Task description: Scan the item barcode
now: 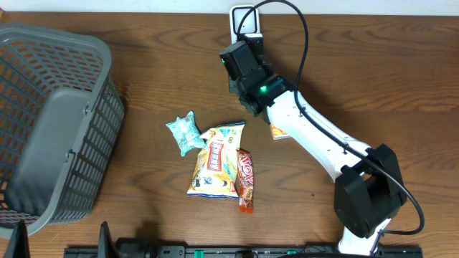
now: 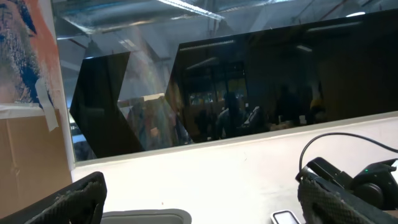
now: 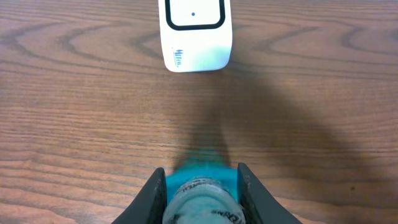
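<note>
My right gripper (image 3: 202, 190) is shut on the item (image 3: 202, 202), a pale rounded thing with teal on it and dark print, held well above the wooden table. The white scanner (image 3: 194, 34) lies straight ahead of it, a short gap away. In the overhead view the right gripper (image 1: 244, 63) hangs just in front of the scanner (image 1: 246, 21) at the table's far edge, and the item is hidden under it. My left gripper (image 2: 205, 202) is open with nothing between its dark fingers (image 2: 81, 199), and it faces out toward the room.
A grey mesh basket (image 1: 54, 122) stands at the left. Near the middle lie a teal packet (image 1: 185, 132), a yellow snack bag (image 1: 215, 159) and a red candy bar (image 1: 246, 180). An orange packet (image 1: 278, 132) peeks from under the right arm.
</note>
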`<state>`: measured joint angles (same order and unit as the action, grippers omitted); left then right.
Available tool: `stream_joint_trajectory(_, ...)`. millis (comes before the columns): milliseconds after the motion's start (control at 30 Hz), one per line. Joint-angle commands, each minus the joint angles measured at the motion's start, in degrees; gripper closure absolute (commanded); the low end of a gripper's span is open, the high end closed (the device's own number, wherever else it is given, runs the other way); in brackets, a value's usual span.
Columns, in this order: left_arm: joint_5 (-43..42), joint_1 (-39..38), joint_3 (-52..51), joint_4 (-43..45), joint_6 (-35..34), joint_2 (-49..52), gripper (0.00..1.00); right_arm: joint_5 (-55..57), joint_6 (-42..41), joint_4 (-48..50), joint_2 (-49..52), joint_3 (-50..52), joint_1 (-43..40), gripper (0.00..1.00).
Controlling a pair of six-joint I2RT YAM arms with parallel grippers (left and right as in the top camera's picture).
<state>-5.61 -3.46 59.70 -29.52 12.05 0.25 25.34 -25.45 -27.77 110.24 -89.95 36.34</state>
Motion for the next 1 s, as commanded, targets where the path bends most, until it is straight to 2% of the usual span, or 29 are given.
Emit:
stream_joint_trajectory(0,0.3,0.2,0.0,0.4,0.3,-0.1,0.02,2.1,-1.1,0.1,-0.3,-1.9,-0.6,0.79)
stream_joint_trajectory(133,0.3,0.2,0.0,0.2,0.3,-0.1,0.02,2.1,-3.5,-0.5,-0.3,-1.8,-0.6,0.74)
stream_joint_trajectory(233,0.3,0.2,0.0,0.2,0.3,-0.1,0.02,1.7,-4.3,-1.0,-0.3,-1.8,-0.6,0.65)
stream_joint_trajectory(433,0.3,0.2,0.0,0.2,0.3,-0.1,0.02,1.1,-4.3,-1.8,-0.3,-1.8,-0.6,0.58)
stream_joint_trajectory(567,0.3,0.2,0.0,0.2,0.3,-0.1,0.02,1.1,-4.3,-1.3,-0.3,-1.8,-0.6,0.4)
stream_joint_trajectory(700,0.3,0.2,0.0,0.2,0.3,-0.1,0.02,1.1,-4.1,-1.2,-0.3,-1.8,-0.6,0.28)
stream_joint_trajectory(767,0.3,0.2,0.0,0.2,0.3,-0.1,0.02,1.1,-1.0,-1.4,-1.0,-1.9,-0.6,0.18)
stream_joint_trajectory(867,0.3,0.2,0.0,0.2,0.3,-0.1,0.02,-0.2,2.6,-2.0,-3.6,-1.9,-0.6,0.12)
stream_joint_trajectory(933,0.3,0.2,0.0,0.1,0.3,-0.1,0.02,-3.3,7.6,-1.9,-6.1,-1.9,-0.6,0.01)
stream_joint_trajectory(967,0.3,0.2,0.0,0.0,0.3,-0.1,0.02,-6.4,11.8,-1.9,-7.8,-1.9,-0.6,0.01)
